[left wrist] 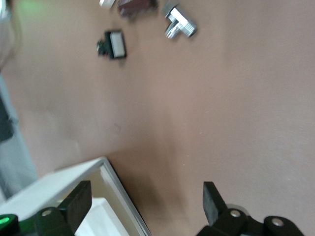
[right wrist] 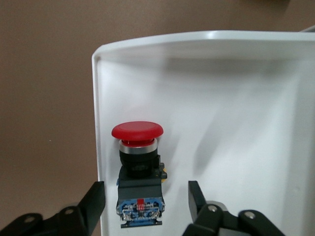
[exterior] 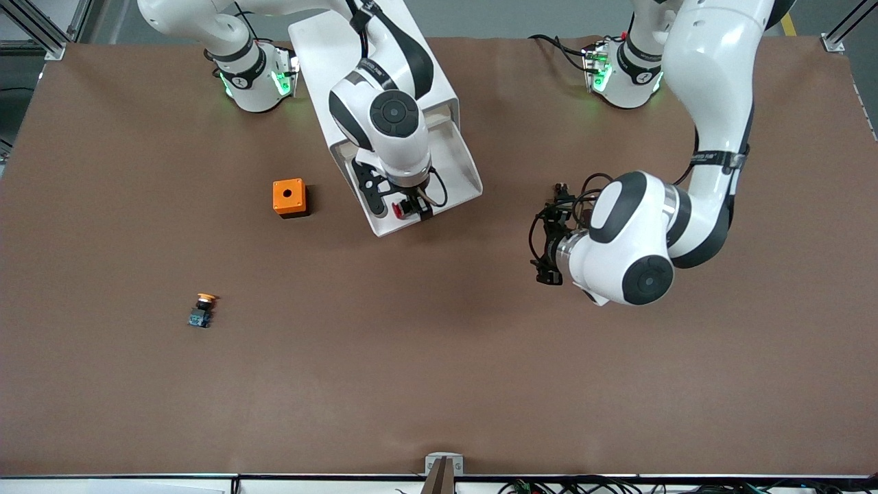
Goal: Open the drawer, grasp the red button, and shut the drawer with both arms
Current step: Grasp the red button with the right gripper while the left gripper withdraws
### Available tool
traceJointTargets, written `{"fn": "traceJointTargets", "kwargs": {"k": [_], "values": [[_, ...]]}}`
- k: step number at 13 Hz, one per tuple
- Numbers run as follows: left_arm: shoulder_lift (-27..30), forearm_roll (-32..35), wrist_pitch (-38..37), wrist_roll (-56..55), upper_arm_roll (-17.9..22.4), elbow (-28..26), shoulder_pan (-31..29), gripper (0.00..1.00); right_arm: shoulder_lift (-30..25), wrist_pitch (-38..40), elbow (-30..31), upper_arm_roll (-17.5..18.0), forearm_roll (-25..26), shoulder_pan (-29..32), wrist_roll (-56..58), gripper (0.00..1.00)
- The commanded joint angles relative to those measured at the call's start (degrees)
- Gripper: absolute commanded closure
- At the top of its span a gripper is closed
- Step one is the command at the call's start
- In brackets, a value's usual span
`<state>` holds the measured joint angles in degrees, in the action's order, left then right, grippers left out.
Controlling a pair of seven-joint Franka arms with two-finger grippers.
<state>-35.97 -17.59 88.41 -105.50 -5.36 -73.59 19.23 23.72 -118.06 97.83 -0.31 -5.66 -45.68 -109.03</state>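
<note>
The white cabinet (exterior: 312, 48) stands between the arm bases. Its drawer (exterior: 472, 180) is pulled out toward the front camera. The button (exterior: 399, 210), with a red cap and black body, lies on its side in the drawer's corner toward the right arm's end; it shows clearly in the right wrist view (right wrist: 139, 162). My right gripper (exterior: 413, 206) is open over it, with a finger on each side of the button's body (right wrist: 145, 204), apart from it. My left gripper (exterior: 543, 237) is open and empty over the bare table beside the drawer (left wrist: 145, 204).
An orange cube with a hole (exterior: 289, 197) sits beside the cabinet toward the right arm's end. A yellow-orange-capped button (exterior: 202, 310) lies nearer the front camera. The left wrist view shows a white box corner (left wrist: 59, 179), a small black part (left wrist: 112, 44) and a metal fitting (left wrist: 179, 25).
</note>
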Motion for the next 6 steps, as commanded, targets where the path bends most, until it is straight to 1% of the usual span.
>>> {"fn": "traceJointTargets", "kwargs": {"k": [1,3,4,5,6], "values": [[2.04,4.31,-0.43,3.46,-0.17,-0.94,0.37,0.01,-1.13,0.37,0.60,-0.22,-0.14,-0.20,-0.04,0.43],[3.79,4.85,-0.43,8.09,0.08,-0.94,0.19,0.01,-1.13,0.37,0.52,-0.13,0.65,-0.20,0.04,0.59],[5.02,5.11,-0.43,11.78,0.18,-1.03,0.19,0.00,-1.13,0.37,0.34,-0.22,1.09,-0.11,0.13,0.70],[5.38,5.81,-0.43,13.81,0.09,-1.03,0.28,0.00,-1.13,0.37,0.08,-0.22,1.27,0.06,0.22,0.79],[5.39,6.34,-0.43,14.27,-0.09,-1.03,0.46,0.00,-1.22,0.46,-0.18,-0.22,1.62,0.15,1.35,0.83]]}}
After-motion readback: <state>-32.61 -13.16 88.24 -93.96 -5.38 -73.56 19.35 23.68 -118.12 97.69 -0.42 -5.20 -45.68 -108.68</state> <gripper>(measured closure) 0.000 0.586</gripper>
